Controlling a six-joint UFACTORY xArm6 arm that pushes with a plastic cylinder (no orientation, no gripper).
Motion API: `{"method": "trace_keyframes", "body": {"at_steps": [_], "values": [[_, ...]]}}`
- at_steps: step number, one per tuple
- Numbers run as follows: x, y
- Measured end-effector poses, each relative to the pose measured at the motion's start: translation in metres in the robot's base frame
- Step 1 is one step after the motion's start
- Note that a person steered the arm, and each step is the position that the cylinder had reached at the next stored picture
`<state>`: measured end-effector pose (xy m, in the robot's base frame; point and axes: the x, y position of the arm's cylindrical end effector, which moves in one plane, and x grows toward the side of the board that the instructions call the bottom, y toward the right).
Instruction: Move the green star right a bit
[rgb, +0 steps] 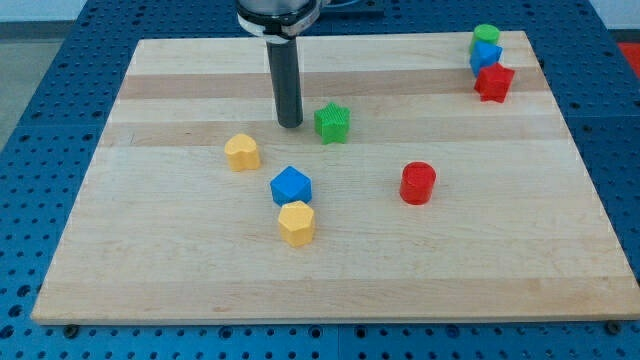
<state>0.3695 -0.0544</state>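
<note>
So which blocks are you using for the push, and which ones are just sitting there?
For the job:
- green star
- my tip, just to the star's left in the view

Just lying about:
- yellow heart-like block
- blue block
- yellow hexagon block
- red cylinder
- green cylinder, blue block and red star in the top right corner

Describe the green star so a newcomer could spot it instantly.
Start at the wooden board and find the dark rod coming down from the view's top. Just to the view's right of my tip sits the green star. The other green block, far top right, is rounded, not spiky.
</note>
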Motion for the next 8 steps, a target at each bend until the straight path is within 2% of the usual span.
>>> {"method": "trace_keyframes", "body": {"at_steps": [2, 5, 8], "values": [[0.020, 0.015], [-0.003, 0.057], [-0.003, 0.154]]}}
